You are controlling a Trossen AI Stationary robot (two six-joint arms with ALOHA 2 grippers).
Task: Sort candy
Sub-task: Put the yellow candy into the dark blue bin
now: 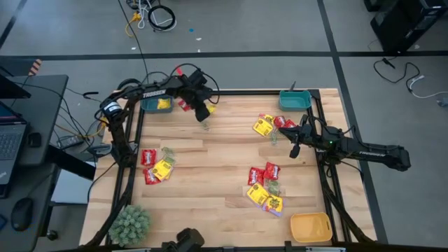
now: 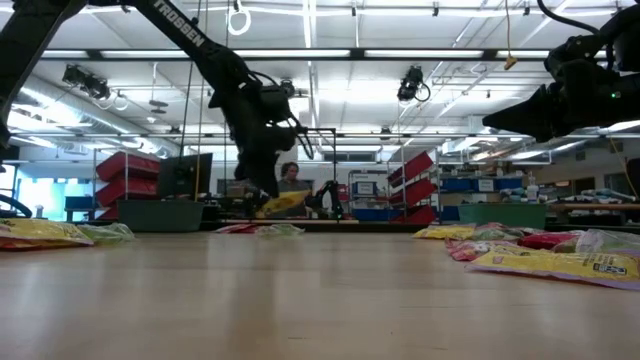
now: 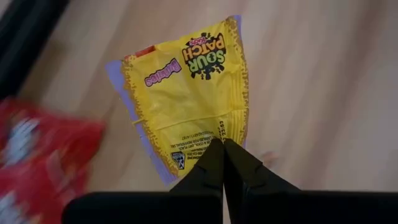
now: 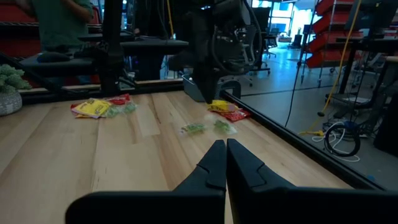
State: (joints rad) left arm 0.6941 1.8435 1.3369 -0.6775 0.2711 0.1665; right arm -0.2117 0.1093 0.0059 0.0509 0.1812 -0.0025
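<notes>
My left gripper (image 1: 205, 116) hangs near the table's far edge, shut on a bright yellow candy packet (image 3: 186, 87), which shows in the low view (image 2: 285, 203) just above the tabletop. Beside it lie a red packet (image 3: 37, 155) and a teal bin (image 1: 155, 105) with a yellow packet inside. My right gripper (image 1: 294, 149) is shut on nothing and hovers at the table's right side, near a group of yellow and red candy (image 1: 271, 126). Other groups lie at the left (image 1: 157, 165) and at the near middle (image 1: 266, 190). Pale green packets (image 4: 208, 127) lie flat on the wood. My left gripper pinches the yellow packet between its two fingers at the crimped end seam (image 3: 229, 127), near one corner. The fingers come from above, pointing down. The packet hangs below them, and it looks lifted clear of the table in the low view.
A second teal bin (image 1: 294, 100) stands at the far right corner and a yellow-orange bin (image 1: 310, 227) at the near right corner. A fuzzy green plant (image 1: 129, 222) sits at the near left corner. Bare wood (image 1: 210, 168) lies between the candy groups.
</notes>
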